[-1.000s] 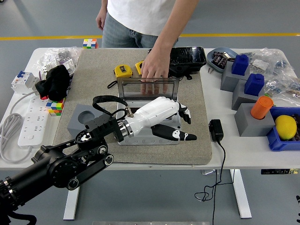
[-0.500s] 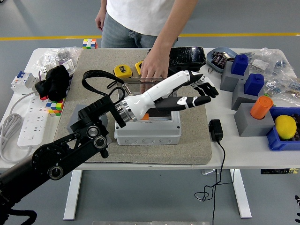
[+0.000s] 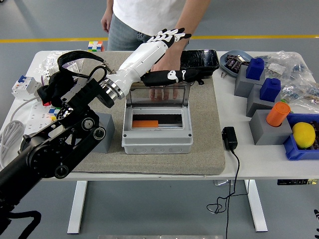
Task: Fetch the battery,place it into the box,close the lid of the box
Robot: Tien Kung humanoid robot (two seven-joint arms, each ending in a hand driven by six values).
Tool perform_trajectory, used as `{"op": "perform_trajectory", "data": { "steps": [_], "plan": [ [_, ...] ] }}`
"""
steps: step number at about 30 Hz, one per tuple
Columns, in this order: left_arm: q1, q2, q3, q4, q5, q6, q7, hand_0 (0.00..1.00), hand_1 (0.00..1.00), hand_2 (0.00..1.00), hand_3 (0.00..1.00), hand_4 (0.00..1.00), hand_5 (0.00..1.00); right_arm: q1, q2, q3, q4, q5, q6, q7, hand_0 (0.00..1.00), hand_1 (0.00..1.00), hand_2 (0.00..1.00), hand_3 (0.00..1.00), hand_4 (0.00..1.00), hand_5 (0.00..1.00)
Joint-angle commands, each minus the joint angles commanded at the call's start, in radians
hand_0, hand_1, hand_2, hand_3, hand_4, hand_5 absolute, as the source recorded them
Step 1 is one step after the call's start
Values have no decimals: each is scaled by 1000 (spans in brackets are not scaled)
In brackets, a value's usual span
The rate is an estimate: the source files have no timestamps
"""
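Table (image 3: 259, 159) cluttered; box (image 3: 157, 130) holds the orange battery (image 3: 145, 123). Left hand (image 3: 167, 45), fingers spread and empty, raised behind the upright lid (image 3: 157, 93), which a person's hand (image 3: 163, 74) steadies for closing.

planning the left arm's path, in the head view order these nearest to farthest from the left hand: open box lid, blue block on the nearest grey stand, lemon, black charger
1. open box lid, just below the left hand, with the person's hand resting on it
2. blue block, far right, on its grey stand
3. black charger, right of the box, near the front edge
4. lemon, far right in the blue tray
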Motion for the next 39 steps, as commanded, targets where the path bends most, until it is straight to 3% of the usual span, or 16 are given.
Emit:
{"op": "perform_trajectory", "data": {
  "steps": [2,6,11,12,17,18,23,24,29,30,39],
  "plan": [
    [-3,5,4,12,85,-63,50,998,998,998,998,998,998,0,1,-2,0,3,0,2,788,746,745,795,998,998],
    [-9,13,10,40,246,-113,82,998,998,998,969,998,998,3,2,-7,0,8,1,4,788,746,745,795,998,998],
    [-12,14,10,57,246,-129,91,998,998,998,969,998,998,3,0,3,0,0,1,0,788,746,745,795,998,998],
    [-13,15,12,59,246,-136,94,998,998,998,880,998,998,3,-1,4,0,-1,1,-1,788,746,745,795,998,998],
    [-9,25,20,66,246,-165,84,998,998,998,880,998,998,5,0,3,0,4,0,1,788,746,745,795,998,998],
    [-9,27,22,65,246,-169,82,998,998,998,746,998,998,5,0,3,0,3,0,1,787,746,745,795,998,998],
    [-9,33,29,60,246,-178,72,998,998,998,746,998,998,7,1,6,0,1,0,1,787,746,745,795,998,998],
    [-8,34,30,58,246,-176,68,998,998,980,680,998,998,7,1,6,0,2,0,1,788,746,745,795,998,998],
    [-8,41,38,29,234,-173,61,998,998,980,680,998,998,7,2,8,0,2,0,2,788,746,745,795,998,998],
    [-8,43,42,22,227,-176,61,998,998,934,606,998,998,7,2,8,0,2,0,2,789,746,745,794,998,998],
    [-9,62,90,-34,184,-209,76,998,998,900,590,998,998,7,0,10,0,0,0,2,788,746,745,795,998,998]
  ]
}}
